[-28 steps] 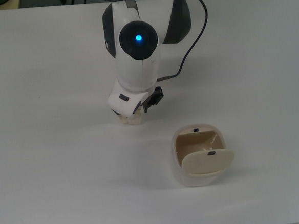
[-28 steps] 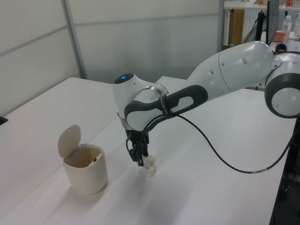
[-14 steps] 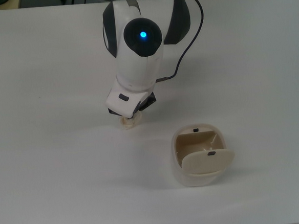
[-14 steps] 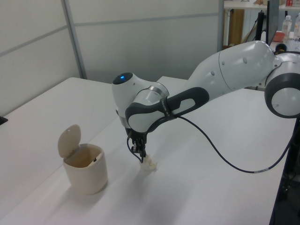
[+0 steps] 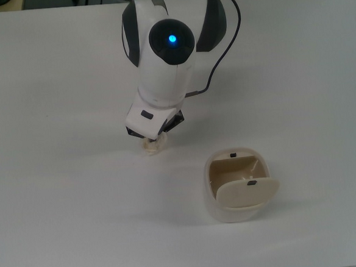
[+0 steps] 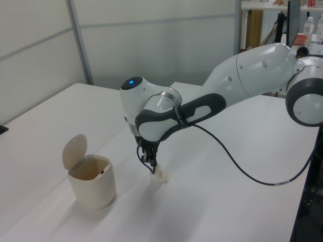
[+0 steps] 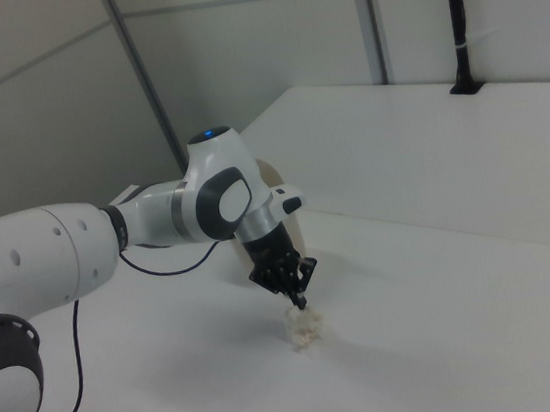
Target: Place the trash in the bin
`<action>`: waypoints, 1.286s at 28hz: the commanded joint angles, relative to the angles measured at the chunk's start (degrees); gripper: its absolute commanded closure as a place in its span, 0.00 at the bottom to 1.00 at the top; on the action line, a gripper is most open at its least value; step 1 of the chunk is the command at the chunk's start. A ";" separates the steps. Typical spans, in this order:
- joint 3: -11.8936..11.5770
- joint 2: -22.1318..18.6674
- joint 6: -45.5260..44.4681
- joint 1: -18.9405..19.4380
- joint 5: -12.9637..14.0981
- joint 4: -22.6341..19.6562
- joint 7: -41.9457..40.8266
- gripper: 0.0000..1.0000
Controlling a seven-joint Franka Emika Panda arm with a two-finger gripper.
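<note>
right view: gripper [image 7: 298, 300] closed on the trash [image 7: 304, 327], directly beneath on the table [image 7: 456, 246].

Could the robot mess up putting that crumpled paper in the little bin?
Maybe. The gripper seems to pinch only the top edge of the trash, which looks light and lumpy, so it might slip out when lifted. The bin stands a little way off, so the paper must be carried over. Its flap lid stands open, covering part of the opening in the top view, so a drop could bounce off.
</note>
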 commanded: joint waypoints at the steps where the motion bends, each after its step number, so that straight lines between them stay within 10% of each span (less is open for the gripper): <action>1: -0.42 -5.23 -2.01 0.36 -0.08 -1.15 0.12 1.00; 19: 2.48 -9.90 10.61 0.80 4.76 2.19 4.51 1.00; 36: 4.68 -2.52 35.77 4.05 3.97 1.75 11.63 1.00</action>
